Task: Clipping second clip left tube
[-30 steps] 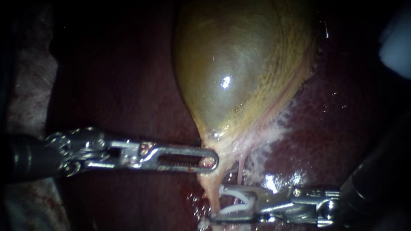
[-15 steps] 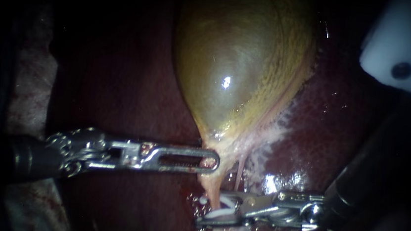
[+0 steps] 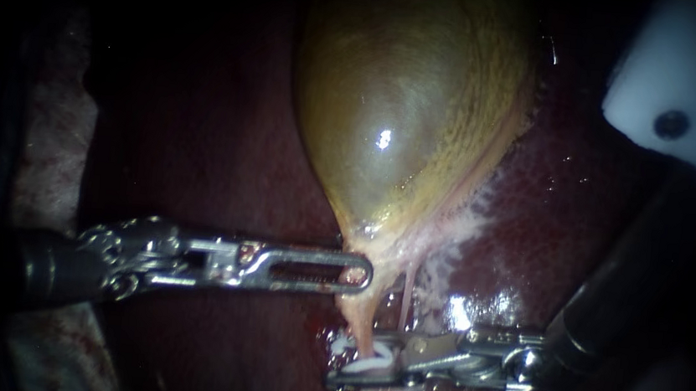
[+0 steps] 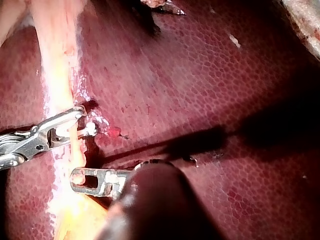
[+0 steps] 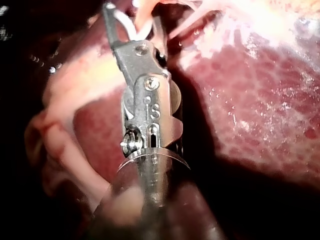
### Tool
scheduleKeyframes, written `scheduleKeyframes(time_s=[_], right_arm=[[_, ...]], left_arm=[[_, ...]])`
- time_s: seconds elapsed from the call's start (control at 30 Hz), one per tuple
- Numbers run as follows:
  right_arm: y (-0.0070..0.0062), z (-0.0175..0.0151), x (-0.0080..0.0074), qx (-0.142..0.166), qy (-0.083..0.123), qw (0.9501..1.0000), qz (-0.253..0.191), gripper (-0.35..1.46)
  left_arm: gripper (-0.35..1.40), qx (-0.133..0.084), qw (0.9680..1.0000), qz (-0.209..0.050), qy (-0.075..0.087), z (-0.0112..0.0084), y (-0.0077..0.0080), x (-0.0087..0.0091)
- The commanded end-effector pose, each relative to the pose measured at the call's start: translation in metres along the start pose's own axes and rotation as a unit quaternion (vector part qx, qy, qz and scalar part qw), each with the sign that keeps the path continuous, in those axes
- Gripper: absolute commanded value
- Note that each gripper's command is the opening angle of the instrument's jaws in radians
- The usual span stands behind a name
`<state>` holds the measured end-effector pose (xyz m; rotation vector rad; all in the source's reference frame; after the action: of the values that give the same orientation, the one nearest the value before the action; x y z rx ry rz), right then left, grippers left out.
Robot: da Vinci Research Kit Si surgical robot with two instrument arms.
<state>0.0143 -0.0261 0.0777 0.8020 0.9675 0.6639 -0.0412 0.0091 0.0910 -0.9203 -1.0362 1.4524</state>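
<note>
Endoscope view: over the last second your right instrument (image 3: 350, 360) slid in across the liver (image 3: 203, 124) from the right. Its jaws, at the right edge of the left tube (image 3: 360, 314) a second ago, sat around it now, one above and one below, just under the neck of the gallbladder (image 3: 396, 124). The gap between them had narrowed a lot. They were partly closed, gripping the white clip (image 3: 373, 363) from both sides, with the tube inside the clip's arms. Clip not flat yet, so I judged the squeeze was underway, not finished.

Left wrist view agreed: the right instrument (image 4: 75, 120) lay across the pale tube (image 4: 60, 75), and a white clip end poked out past its tip.

Your left instrument (image 3: 358, 274) hadn't shifted. Its jaws looked closed on the edge of the gallbladder neck, holding the tube stretched.

The thin pink tube (image 3: 406, 297) sat just right of the left tube, very close to the jaws. I couldn't tell if it was clear of the clip, and that's the risk. No other clip was visible to me.
</note>
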Motion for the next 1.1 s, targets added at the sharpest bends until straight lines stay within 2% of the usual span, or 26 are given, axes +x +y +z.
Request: scheduleKeyframes(time_s=[0.03, 0.43, 0.6, 0.8, 1.1], right_arm=[[0.0, 0.0, 0.0, 0.001, 0.0, 1.0, 0.002, 0.31], [0.0004, -0.0007, -0.0001, 0.003, -0.003, 1.0, 0.001, 0.14], [0.0007, -0.0014, -0.0001, 0.006, -0.003, 1.0, 0.0, -0.03], [0.0009, -0.0019, 0.0003, 0.007, -0.004, 1.0, 0.001, -0.35], [0.001, -0.0022, 0.0009, 0.011, 0.003, 0.9999, 0.002, -0.35]], left_arm=[[-0.35, 0.0, 1.0, 0.0, 0.0, 0.0, 0.0, 0.0], [-0.35, 0.001, 1.0, 0.0, 0.002, 0.0001, 0.0, 0.0], [-0.35, 0.001, 1.0, 0.0, 0.002, 0.0002, 0.0, -0.0001], [-0.35, 0.001, 1.0, 0.0, 0.002, 0.0002, 0.0, -0.0001], [-0.35, 0.001, 1.0, 0.0, 0.001, 0.0002, 0.0001, -0.0001]])
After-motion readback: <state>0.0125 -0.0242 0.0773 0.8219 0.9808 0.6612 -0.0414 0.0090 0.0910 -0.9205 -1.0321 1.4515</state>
